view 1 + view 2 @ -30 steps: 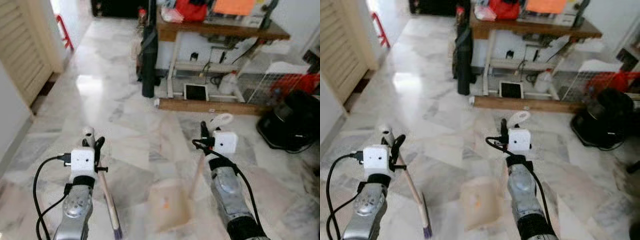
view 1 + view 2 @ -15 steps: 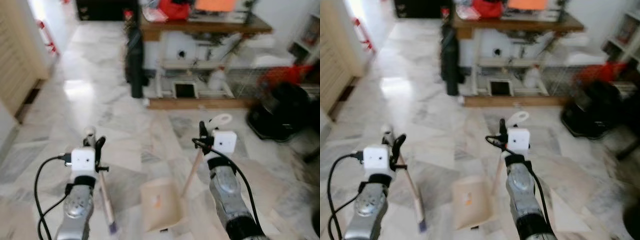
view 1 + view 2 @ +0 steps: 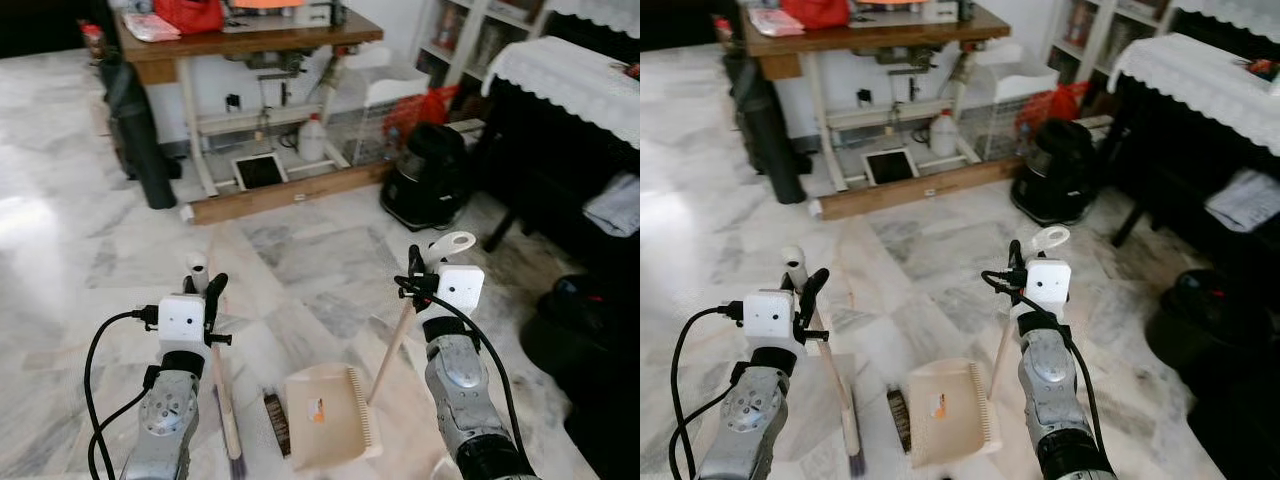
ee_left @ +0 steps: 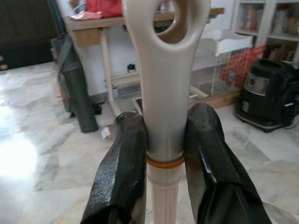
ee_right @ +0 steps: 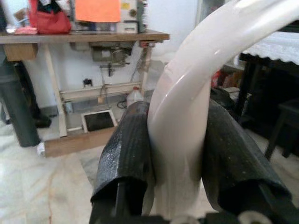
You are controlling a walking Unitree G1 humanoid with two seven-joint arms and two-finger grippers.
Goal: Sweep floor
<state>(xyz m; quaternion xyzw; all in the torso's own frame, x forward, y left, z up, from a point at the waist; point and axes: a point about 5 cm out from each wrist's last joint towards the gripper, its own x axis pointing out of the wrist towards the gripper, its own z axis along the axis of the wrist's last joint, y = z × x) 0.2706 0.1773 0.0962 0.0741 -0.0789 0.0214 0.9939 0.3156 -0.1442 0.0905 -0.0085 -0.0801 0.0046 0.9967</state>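
Marble floor (image 3: pixel 300 270) is stretching ahead of both arms, and the head views are now taking in a different part of the room than half a second ago: the wooden bench (image 3: pixel 250 40) with the sewing machine is sitting further off and to the left, a black vacuum cleaner (image 3: pixel 425 175) and a lace-covered table (image 3: pixel 560 75) are appearing to the right, and the doorway side is gone, so the camera is turning rightward rather than the furniture moving. Starting at the left, the left pincer (image 3: pixel 205 295) is clamping the pale broom handle (image 4: pixel 163 107) between its two fingers (image 4: pixel 124 172), the handle's hanging loop rising just above them and the shaft slanting down below to the dark bristles (image 3: pixel 275 425) on the floor. Between the two pincers, low down, the beige dustpan (image 3: pixel 325 415) is lying flat with the bristles just beside its left edge. On the right, the right pincer (image 3: pixel 420 285) is gripping the dustpan's long handle (image 5: pixel 182 126) tightly near its looped top. Judging by this, the robot is facing a fresh stretch of floor with both tools secure and ready for sweeping.
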